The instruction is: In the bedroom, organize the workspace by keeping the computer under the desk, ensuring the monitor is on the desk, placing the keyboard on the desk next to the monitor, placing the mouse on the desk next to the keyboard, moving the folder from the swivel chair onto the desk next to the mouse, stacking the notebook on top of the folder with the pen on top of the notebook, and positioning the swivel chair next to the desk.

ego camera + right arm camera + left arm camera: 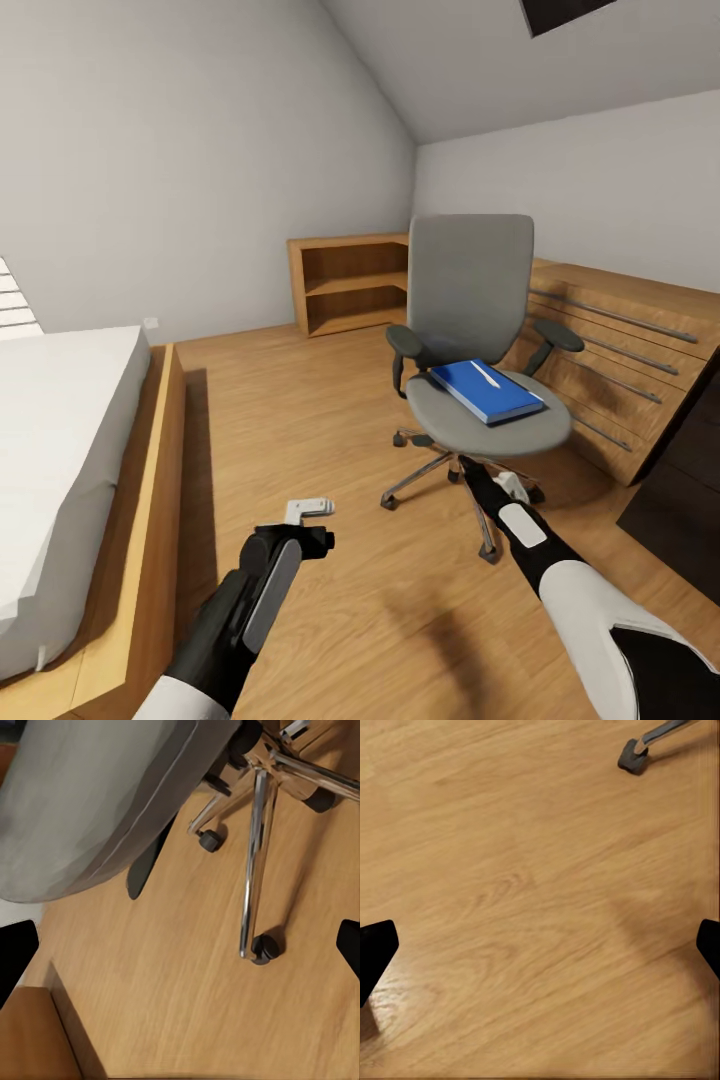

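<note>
Folder (488, 391) on chair (470, 300) seat, ahead-right | my right tool (506, 488) nearer, below seat | both tools spread, empty, left tool (310, 510) included

Wooden floor (300, 400), bed (60, 440), bookshelf (345, 285)

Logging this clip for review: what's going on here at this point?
The robot faces the swivel chair in the bedroom, holding nothing. The blue folder lies on the seat with the pen on top. The left gripper hangs open over bare floor; the right gripper, also open, is low by the chair's chrome base.
</note>
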`<state>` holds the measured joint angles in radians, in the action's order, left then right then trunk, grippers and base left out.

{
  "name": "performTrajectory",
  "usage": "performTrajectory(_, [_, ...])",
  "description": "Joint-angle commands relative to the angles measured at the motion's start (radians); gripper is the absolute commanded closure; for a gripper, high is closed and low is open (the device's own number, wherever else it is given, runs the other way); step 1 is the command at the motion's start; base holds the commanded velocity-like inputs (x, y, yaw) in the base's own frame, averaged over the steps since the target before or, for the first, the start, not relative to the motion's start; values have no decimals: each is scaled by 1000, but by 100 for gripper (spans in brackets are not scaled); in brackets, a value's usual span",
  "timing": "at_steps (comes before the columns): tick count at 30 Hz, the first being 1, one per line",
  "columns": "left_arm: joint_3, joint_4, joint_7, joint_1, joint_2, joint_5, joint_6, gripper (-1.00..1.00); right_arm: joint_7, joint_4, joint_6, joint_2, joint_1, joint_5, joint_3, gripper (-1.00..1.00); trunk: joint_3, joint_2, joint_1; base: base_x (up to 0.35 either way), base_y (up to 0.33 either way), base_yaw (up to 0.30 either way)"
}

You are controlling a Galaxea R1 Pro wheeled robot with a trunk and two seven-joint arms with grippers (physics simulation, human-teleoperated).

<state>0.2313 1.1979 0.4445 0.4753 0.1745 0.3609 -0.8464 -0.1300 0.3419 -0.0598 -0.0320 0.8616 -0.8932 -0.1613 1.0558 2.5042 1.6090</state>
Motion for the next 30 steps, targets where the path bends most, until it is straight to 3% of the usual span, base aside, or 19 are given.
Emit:
performTrajectory(1, [1,-6,10,3,0,17,1,-100,-10,0,-6,1,0,-5,-3,-100,1,0,0,0,0,0])
performTrajectory(8, [4,-44,8,10,-50,42,53,-100,-28,1,-6,3,0,0,9,-100,1,0,0,0,0,0])
performTrajectory(15, [15,-58,4,12,-68,46,73,-100,-48,1,-38,5,0,-1,11,-100,1,0,0,0,0,0])
performTrajectory(17, [27,-58,4,12,-68,46,74,-100,-49,1,-50,5,0,-1,11,-100,1,0,0,0,0,0])
performTrajectory(18, [74,-59,5,12,-70,46,76,-100,-50,2,-65,3,0,-2,10,-100,1,0,0,109,-92,0])
performTrajectory(23, [141,-75,8,12,-70,46,111,-100,-51,2,-71,1,0,-3,10,-100,1,0,0,171,-139,0])
performTrajectory(30, [165,-96,7,12,-70,45,145,-100,-51,0,-75,-2,0,-5,8,-100,1,0,0,67,-56,0])
